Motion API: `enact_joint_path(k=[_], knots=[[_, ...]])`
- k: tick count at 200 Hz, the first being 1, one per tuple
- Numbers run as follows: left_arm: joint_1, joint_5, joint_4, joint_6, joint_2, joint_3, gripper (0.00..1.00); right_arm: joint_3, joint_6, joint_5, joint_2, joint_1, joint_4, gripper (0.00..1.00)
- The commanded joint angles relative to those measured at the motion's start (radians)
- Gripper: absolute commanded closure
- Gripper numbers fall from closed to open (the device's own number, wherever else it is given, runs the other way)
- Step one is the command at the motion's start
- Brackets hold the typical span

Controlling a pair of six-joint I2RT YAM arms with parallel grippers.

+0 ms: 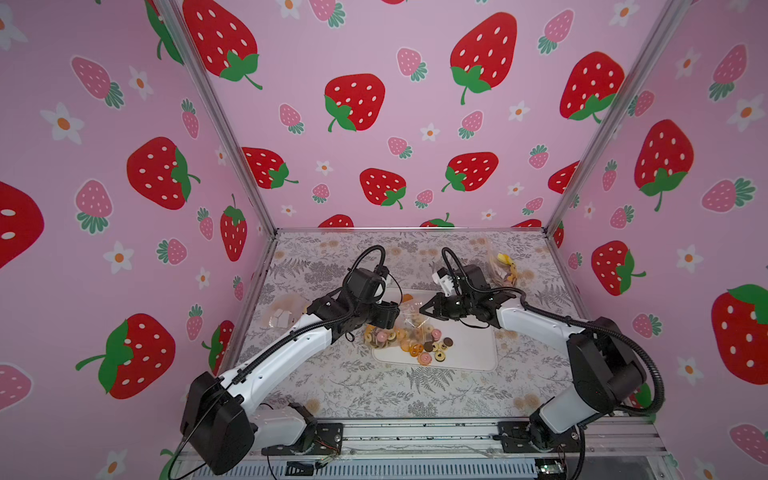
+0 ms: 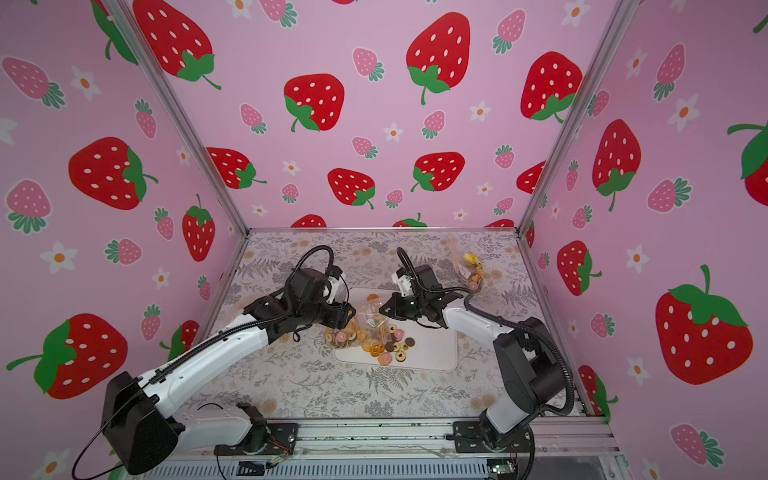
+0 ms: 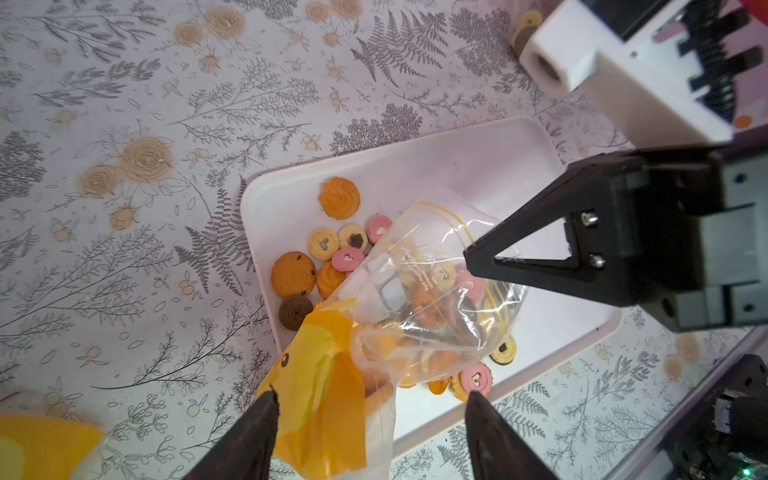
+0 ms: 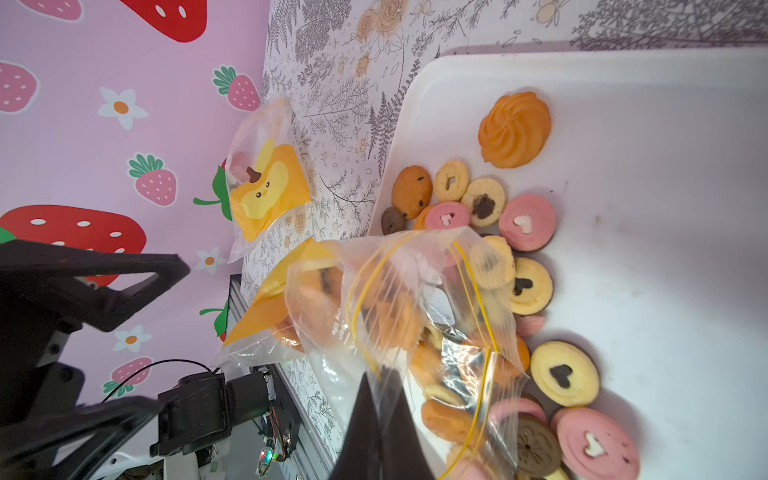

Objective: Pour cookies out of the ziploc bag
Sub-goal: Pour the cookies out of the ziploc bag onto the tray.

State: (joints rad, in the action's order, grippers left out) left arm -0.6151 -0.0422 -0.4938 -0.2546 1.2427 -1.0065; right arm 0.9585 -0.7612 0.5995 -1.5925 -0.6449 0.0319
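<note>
The ziploc bag is mid-table, over the left part of the white tray, slung between the two arms. The right gripper has it: jaws clenched on the clear plastic at the bag's mouth, right beside the yellow zip line. The left wrist view shows that same pinch from the opposite side. The left gripper is released, its fingers spread wide. The bag's orange printed bottom end lies in the gap between them, and whether the plastic touches a finger is hard to call. So the mouth end is at the right gripper and the bottom end runs toward the left one.

Cookies are out on the tray, a loose scatter on its near-left part. There are pink ones with white hearts, pale yellow ones with dark hearts, a dark brown one and a chip-dotted tan one. An orange swirl cookie lies alone toward the tray's far edge. More cookies show through the clear plastic, inside the bag, packed near the mouth and down toward the orange end.

The tray rests on a floral tablecloth. A second bag, holding white blocks, lies on the cloth at the left. A third bag with a yellow print sits at the far right, well apart from the tray.
</note>
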Motion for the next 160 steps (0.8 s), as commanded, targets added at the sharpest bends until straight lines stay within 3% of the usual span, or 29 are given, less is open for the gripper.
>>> enact_joint_path(k=[1, 22, 78, 160], knots=[[0.003, 0.036, -0.043, -0.028, -0.016, 0.056, 0.29, 0.011, 0.006, 0.004, -0.004, 0.012, 0.014, 1.00], [0.003, -0.003, -0.032, -0.032, -0.023, 0.091, 0.30, 0.008, 0.005, 0.006, -0.003, 0.012, 0.013, 1.00], [0.002, -0.044, 0.012, -0.044, -0.011, 0.141, 0.48, 0.002, 0.005, 0.005, 0.005, 0.013, 0.015, 1.00], [0.003, 0.019, 0.047, -0.044, 0.052, 0.098, 0.54, -0.017, 0.005, 0.006, 0.012, 0.014, 0.014, 1.00]])
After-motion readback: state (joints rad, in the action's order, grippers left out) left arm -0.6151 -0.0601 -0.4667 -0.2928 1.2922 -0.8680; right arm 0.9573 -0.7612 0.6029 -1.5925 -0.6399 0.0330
